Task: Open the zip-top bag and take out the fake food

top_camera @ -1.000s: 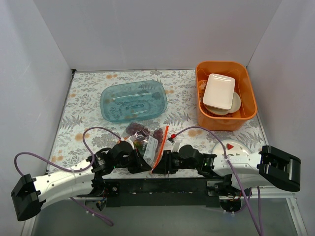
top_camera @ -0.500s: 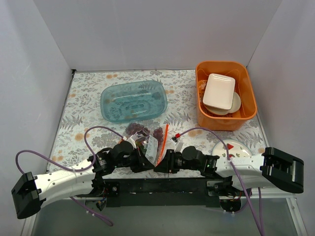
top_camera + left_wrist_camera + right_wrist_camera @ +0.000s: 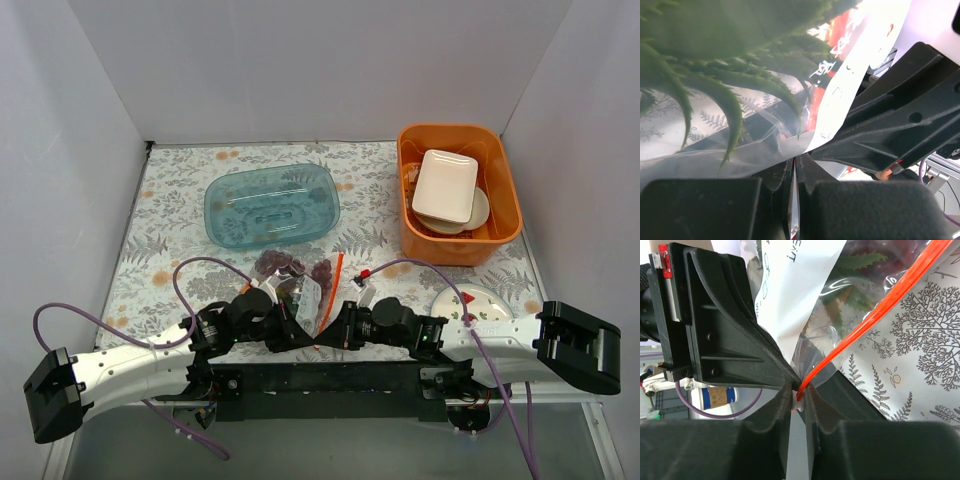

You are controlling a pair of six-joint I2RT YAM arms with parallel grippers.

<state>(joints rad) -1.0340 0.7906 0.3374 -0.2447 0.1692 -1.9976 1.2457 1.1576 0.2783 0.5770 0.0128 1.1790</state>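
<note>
The clear zip-top bag [image 3: 306, 296] lies at the near middle of the table, between my two grippers. Its orange-red zip strip [image 3: 330, 290] runs along its right edge. Purple grapes [image 3: 279, 263] show through its far end. My left gripper [image 3: 297, 333] is shut on the bag's near edge [image 3: 795, 200]; the pineapple's green leaves [image 3: 730, 75] fill that view through the plastic. My right gripper [image 3: 328, 337] is shut on the zip strip's white slider [image 3: 799, 401], tip to tip with the left gripper. The pineapple's body and the orange fruit are hidden.
A translucent teal tray [image 3: 272, 204] stands behind the bag. An orange bin [image 3: 458, 193] with white dishes is at the back right. A watermelon-printed white plate [image 3: 478, 303] lies near the right arm. White walls enclose the table.
The right gripper has closed on the zip strip beside the left gripper and now meets it. The bag has shifted slightly. The left arm has barely moved.
</note>
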